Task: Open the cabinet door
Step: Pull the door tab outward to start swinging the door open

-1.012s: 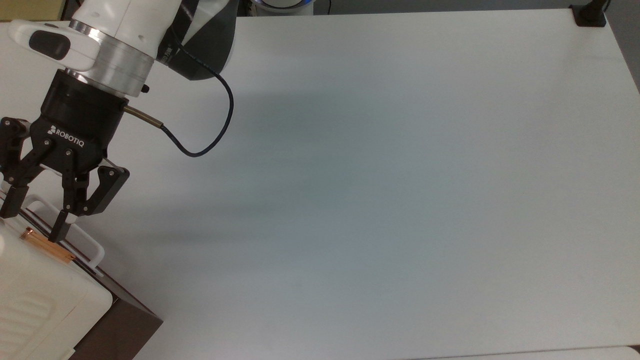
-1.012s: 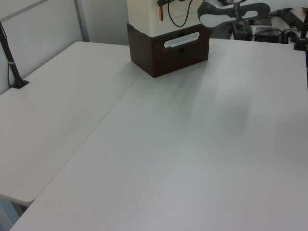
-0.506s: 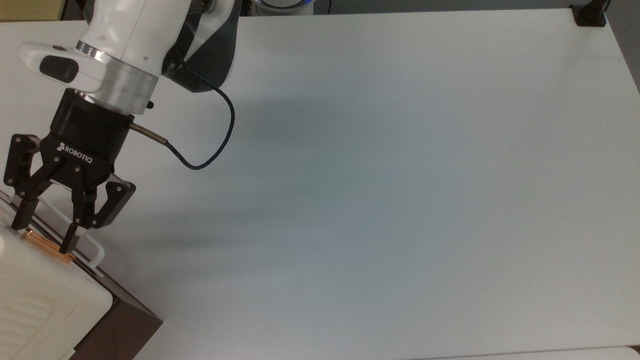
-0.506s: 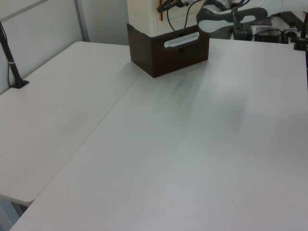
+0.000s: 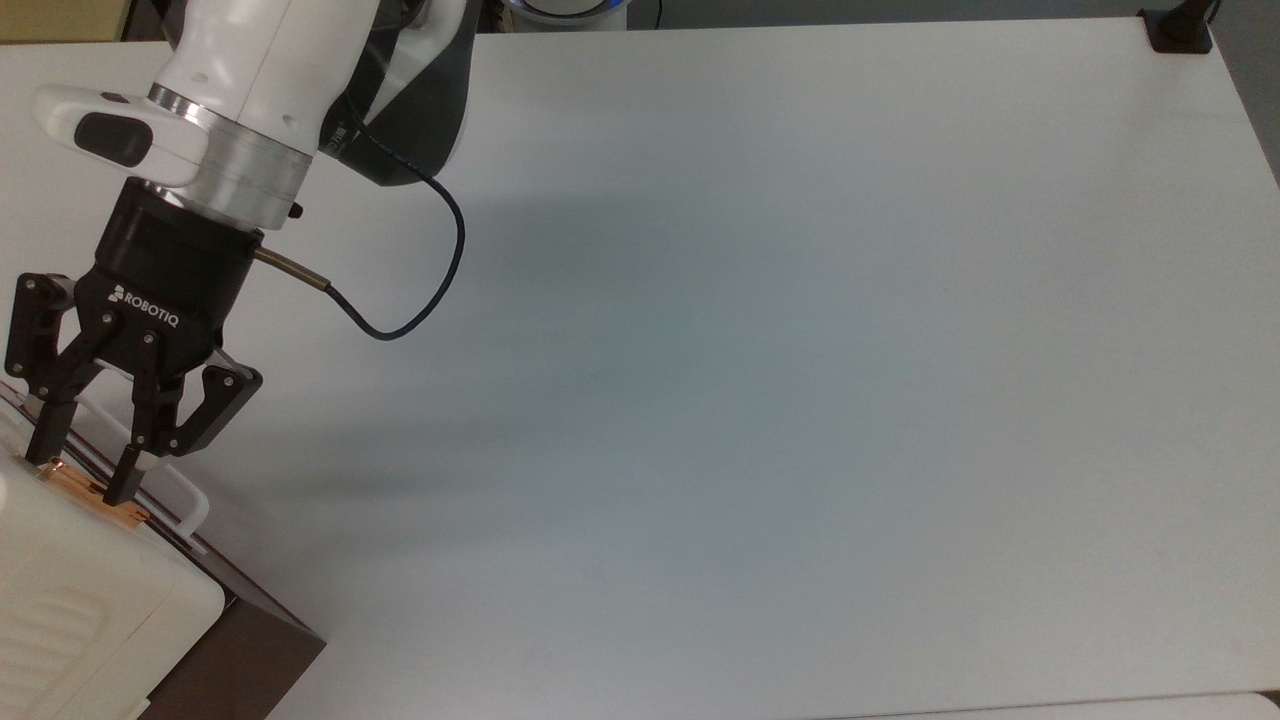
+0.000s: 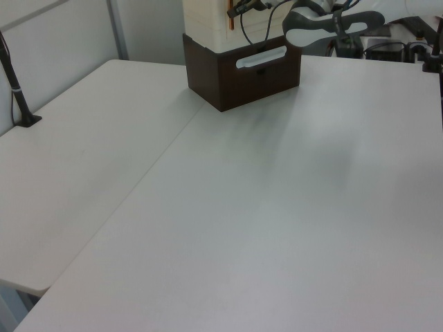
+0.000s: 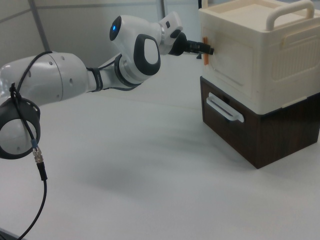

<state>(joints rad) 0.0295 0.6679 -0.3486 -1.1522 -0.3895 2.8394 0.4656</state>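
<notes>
At the top view's lower left corner the cabinet (image 5: pixel 90 610) is seen: a cream-white box with rounded corners and a ribbed top, set on a dark brown base. In the right view the cabinet (image 7: pixel 260 70) is shown as two stacked parts, the cream upper box with a looped carry handle on its roof and ribbed panels on its side, and the dark lower part carrying a white bar handle (image 7: pixel 225 108). The cabinet door (image 7: pixel 227 52) is the flat cream panel facing the arm; it lies flush with the box, and a thin copper-coloured strip (image 7: pixel 205 50) runs down its edge on the right view's left. In the top view the copper-coloured strip (image 5: pixel 85 487) is seen as a short orange line at the cabinet's upper edge.

The gripper (image 5: pixel 80 468) is held at that strip with its black fingers spread apart, one fingertip at each side of the strip; nothing is clamped between them. In the left view the cabinet (image 6: pixel 239 59) stands at the far end of the white table (image 6: pixel 228 207), with the gripper (image 6: pixel 239 7) at its upper part.
</notes>
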